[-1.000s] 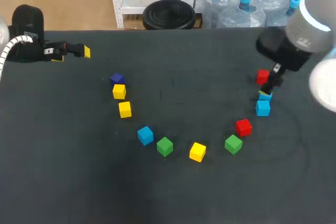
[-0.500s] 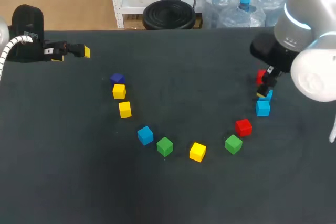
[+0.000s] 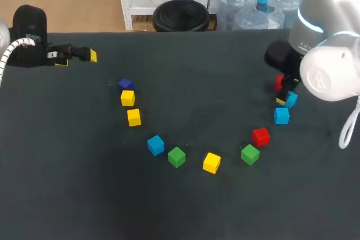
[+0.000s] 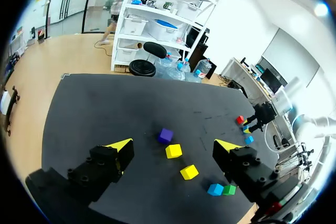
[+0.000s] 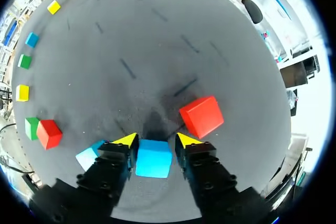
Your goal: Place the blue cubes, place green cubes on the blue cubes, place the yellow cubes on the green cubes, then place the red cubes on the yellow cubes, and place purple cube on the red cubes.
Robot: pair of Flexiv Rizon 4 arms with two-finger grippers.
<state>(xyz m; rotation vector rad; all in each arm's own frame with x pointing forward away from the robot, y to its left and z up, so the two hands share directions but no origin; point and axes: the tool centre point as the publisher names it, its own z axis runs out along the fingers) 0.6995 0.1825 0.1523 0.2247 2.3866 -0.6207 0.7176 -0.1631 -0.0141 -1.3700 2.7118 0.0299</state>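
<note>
Fingers of the right gripper (image 5: 153, 139) clamp a blue cube (image 5: 154, 159) just beside a red cube (image 5: 201, 116) — the left gripper (image 4: 173, 145) stands wide open, well apart.

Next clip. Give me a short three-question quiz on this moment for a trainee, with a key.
1. True or false: the right pincer is shut on a blue cube.
2. Which cube lies right next to the purple cube? A. a yellow cube; B. a green cube; C. a red cube.
3. What does the left pincer hold?
Key: 1 true; 2 A; 3 nothing, it is open and empty.
</note>
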